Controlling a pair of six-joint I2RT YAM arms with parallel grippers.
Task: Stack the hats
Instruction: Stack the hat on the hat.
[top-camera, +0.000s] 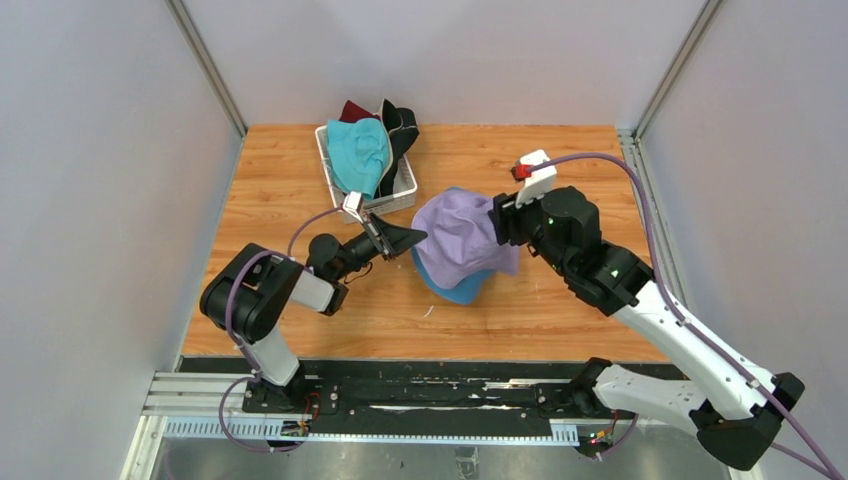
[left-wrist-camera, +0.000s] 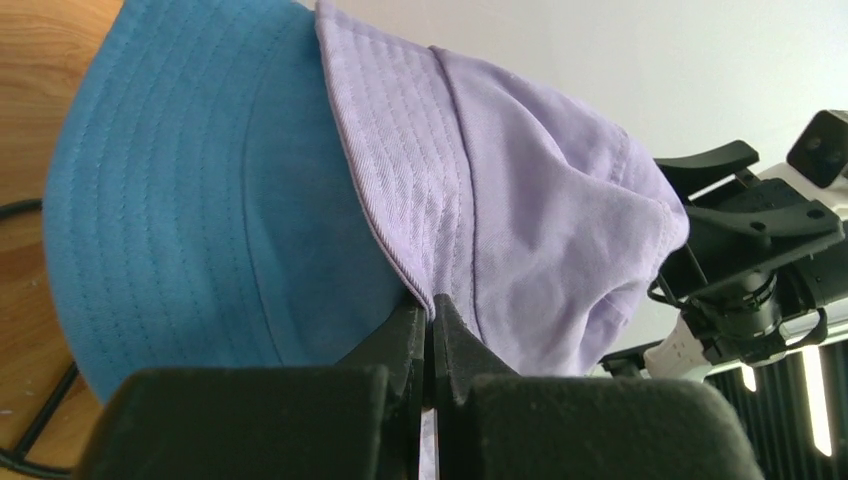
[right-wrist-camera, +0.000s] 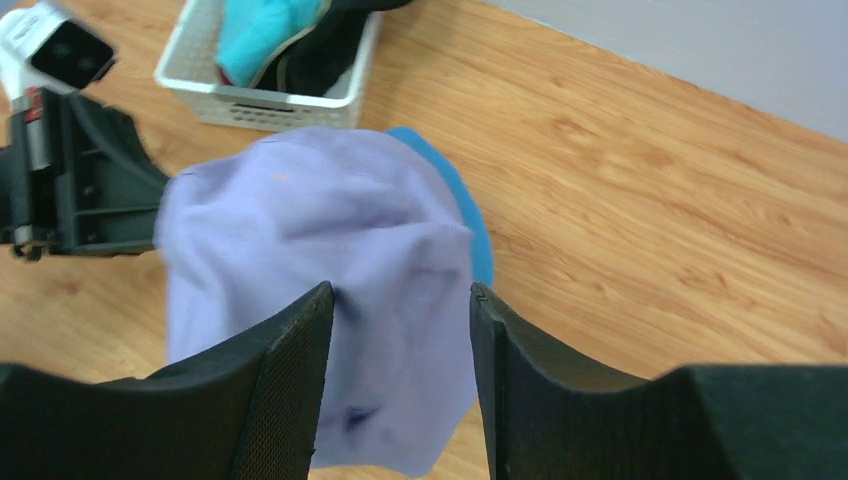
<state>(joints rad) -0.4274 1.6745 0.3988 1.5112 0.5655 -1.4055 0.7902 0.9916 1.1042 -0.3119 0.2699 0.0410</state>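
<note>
Left fingers (left-wrist-camera: 395, 350) pinch the lavender hat (top-camera: 458, 238) by its brim, right fingers (right-wrist-camera: 290, 380) are open at its crown, apparently to spread it over mid worktop (top-camera: 570, 320).

Centre blocked: one lavender and blue hat (top-camera: 455, 290), left gripper (top-camera: 420, 237) at its left brim, right gripper (top-camera: 498, 218) at its right. Basket (top-camera: 404, 190) just behind left gripper. Table (top-camera: 570, 160) open back-right, near-left.
</note>
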